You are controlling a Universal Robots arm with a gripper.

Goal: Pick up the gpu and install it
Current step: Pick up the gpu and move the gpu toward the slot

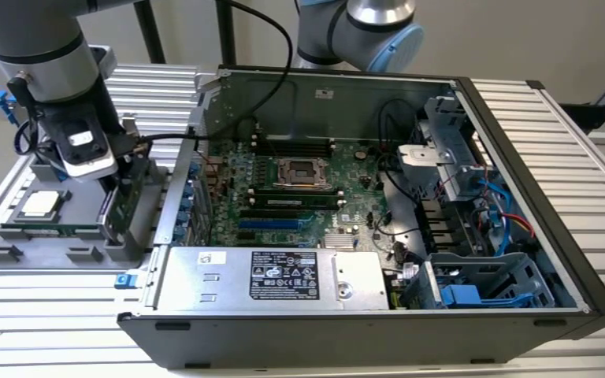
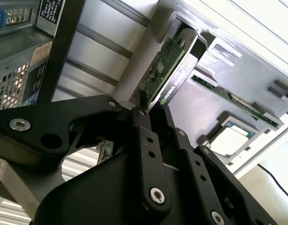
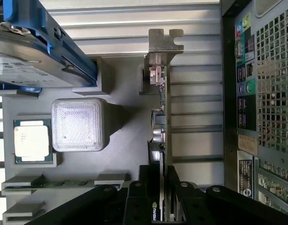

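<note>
The pick-up step is in hand. The gripper (image 3: 162, 172) is clenched on the gpu (image 3: 163, 108), which stands on its edge in the grey tray (image 3: 125, 154) just beside the computer case (image 1: 387, 331). I think it needs a straight pull up to come free. The first wrist view shows its silver bracket (image 3: 165, 42). The exterior view shows the green board (image 1: 281, 197) inside the open case.

In the first wrist view, the gripper (image 3: 162, 172) hides one end of the gpu (image 3: 164, 105) from you. The picture's edge cuts off the hard drive (image 3: 31, 61) and the computer case (image 3: 261, 93) too.
</note>
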